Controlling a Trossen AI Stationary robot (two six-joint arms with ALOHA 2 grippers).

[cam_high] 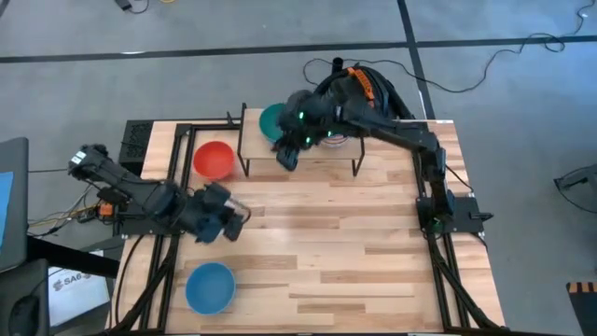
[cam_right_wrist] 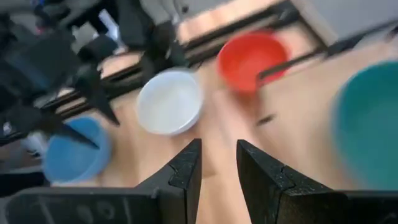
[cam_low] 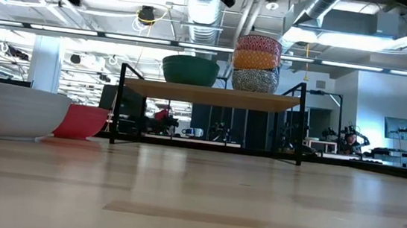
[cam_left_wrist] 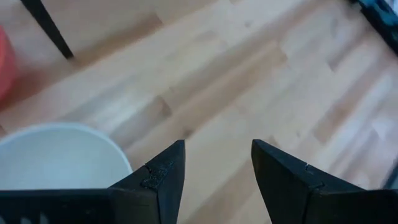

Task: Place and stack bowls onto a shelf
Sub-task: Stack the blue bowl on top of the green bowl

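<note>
My right gripper [cam_high: 287, 157] hung empty, fingers parted, beside the round green bowl [cam_high: 272, 119] on the wooden-topped shelf [cam_low: 213, 95]; my left gripper [cam_left_wrist: 217, 171] hovered released over the white bowl [cam_left_wrist: 59, 155].

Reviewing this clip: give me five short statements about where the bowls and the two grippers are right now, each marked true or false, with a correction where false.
1. The green bowl sits on the shelf. True.
2. The red bowl is stacked on the shelf. False: it stands on the table, beside the shelf.
3. A stack of three bowls stands on the shelf next to the green bowl. True.
4. The right gripper is shut on the green bowl. False: its fingers are apart with nothing between them, above the shelf's front edge.
5. The left gripper holds the white bowl. False: it is open and empty, with the white bowl on the table beside it.
</note>
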